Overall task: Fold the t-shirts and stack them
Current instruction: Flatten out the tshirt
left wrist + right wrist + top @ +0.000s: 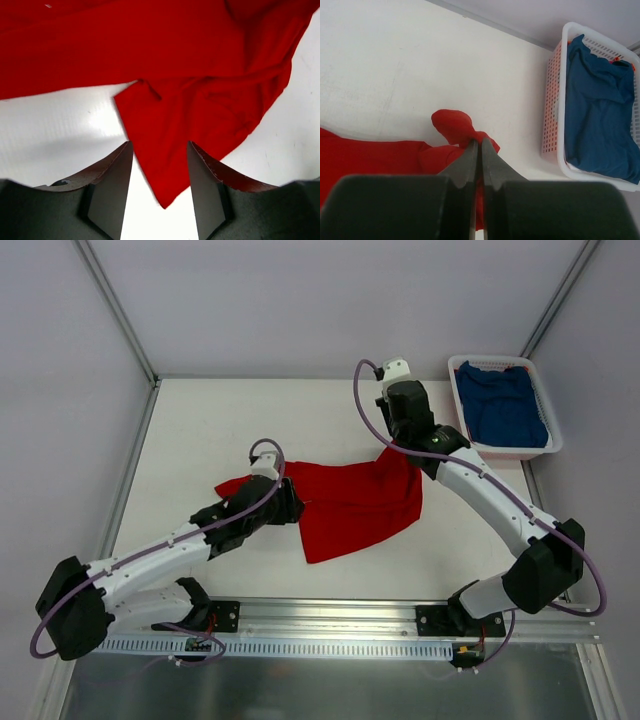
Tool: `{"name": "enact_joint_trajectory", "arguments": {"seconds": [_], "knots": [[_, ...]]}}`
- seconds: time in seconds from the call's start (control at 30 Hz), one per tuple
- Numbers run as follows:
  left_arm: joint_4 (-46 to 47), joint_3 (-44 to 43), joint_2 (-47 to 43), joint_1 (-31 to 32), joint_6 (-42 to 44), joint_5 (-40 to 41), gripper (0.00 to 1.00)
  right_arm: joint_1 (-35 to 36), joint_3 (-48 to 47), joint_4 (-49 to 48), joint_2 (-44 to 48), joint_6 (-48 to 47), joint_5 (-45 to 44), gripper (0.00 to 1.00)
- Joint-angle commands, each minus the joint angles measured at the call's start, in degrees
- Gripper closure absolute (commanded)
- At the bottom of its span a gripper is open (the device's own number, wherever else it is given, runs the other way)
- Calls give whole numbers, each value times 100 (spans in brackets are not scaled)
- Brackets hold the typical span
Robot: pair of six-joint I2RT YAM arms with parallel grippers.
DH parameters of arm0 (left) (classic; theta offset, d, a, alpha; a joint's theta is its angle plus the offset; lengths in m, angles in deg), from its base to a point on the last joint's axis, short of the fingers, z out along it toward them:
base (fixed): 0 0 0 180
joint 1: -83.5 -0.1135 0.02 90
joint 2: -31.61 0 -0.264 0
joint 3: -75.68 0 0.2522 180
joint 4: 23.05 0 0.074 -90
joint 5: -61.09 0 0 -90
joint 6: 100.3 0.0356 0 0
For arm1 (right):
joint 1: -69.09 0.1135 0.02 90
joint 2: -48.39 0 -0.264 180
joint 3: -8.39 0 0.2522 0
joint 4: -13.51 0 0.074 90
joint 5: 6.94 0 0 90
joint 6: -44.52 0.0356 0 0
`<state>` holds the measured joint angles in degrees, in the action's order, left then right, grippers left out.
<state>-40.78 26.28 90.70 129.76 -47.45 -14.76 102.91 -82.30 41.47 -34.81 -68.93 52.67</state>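
Note:
The red t-shirt (pixel 355 505) lies crumpled across the middle of the table. My right gripper (pixel 408 448) is shut on its far right corner, and red cloth bunches up just past the closed tips (pixel 479 141). My left gripper (pixel 290 502) is at the shirt's left edge. In the left wrist view its jaws (pixel 159 147) stand apart, and a pointed corner of the red t-shirt (pixel 200 100) lies between them without touching either finger. The blue t-shirt (pixel 500 405) sits crumpled in the basket, also seen in the right wrist view (pixel 600 115).
The white slatted basket (pixel 456 390) stands at the table's far right corner, close to my right arm; its side wall (pixel 551 100) shows in the right wrist view. Grey walls and metal frame posts border the table.

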Motion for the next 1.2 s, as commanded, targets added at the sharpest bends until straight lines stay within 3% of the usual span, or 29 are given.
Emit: {"name": "enact_joint_trajectory", "arguments": {"seconds": [0.0,0.2,0.43,1.17], "knots": [[642,-215,365,295,-231,52,53,-60,-253,-40,41,129,68,100],[1020,-75,735,428,-504,-26,59,-104,-235,-40,49,147,95,100],[1723,101,1235,445,-548,-141,60,-113,-209,-49,76,217,174,100],[2462,-66,2590,445,-513,-290,60,-174,-103,-49,243,200,227,100]]}}
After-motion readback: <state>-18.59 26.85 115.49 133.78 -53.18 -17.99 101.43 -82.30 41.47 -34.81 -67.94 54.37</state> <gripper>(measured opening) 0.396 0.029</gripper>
